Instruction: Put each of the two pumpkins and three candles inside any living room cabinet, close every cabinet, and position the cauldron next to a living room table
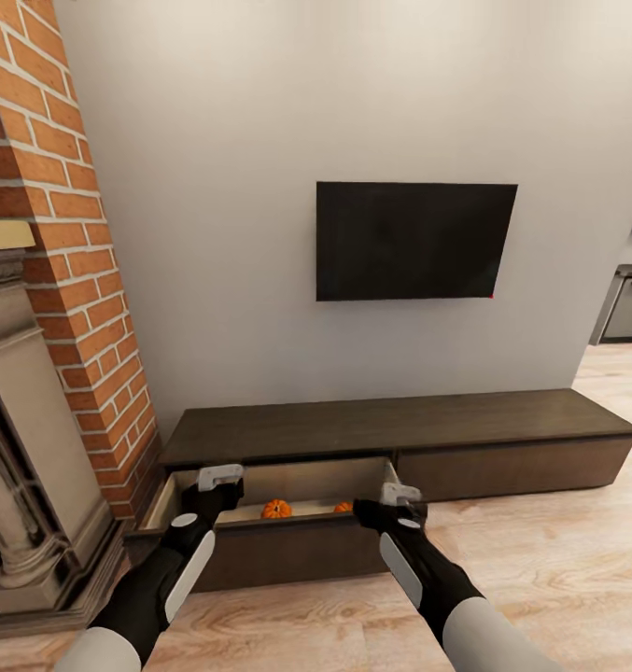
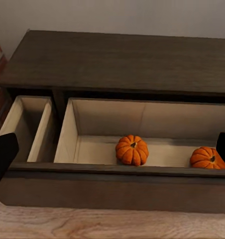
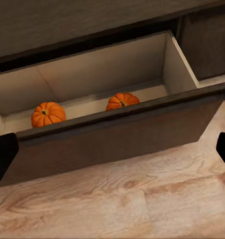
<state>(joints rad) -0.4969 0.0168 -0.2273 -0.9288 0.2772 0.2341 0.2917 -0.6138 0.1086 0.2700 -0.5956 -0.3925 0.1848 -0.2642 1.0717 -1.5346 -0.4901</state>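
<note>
The dark brown cabinet (image 1: 400, 425) runs low along the wall, and its left drawer (image 1: 278, 546) is pulled out. Two orange pumpkins (image 1: 276, 509) (image 1: 343, 507) lie on the drawer's pale floor, a little apart. My left gripper (image 1: 219, 485) hovers open over the drawer's front left; its dark fingertips (image 2: 3, 154) frame the nearer pumpkin (image 2: 132, 149). At the drawer's front right my right gripper (image 1: 401, 504) is open and empty, just outside the front panel (image 3: 117, 134). The wrist views show both pumpkins (image 3: 48, 113) (image 3: 121, 100). Candles, cauldron and table are out of view.
A brick fireplace (image 1: 63, 280) stands close on the left, next to the drawer. A black TV (image 1: 414, 241) hangs on the wall above. The cabinet's right drawer front (image 1: 521, 467) is shut. Light wood floor (image 1: 540, 569) stretches to the right; a narrow side compartment (image 2: 33, 129) adjoins the drawer.
</note>
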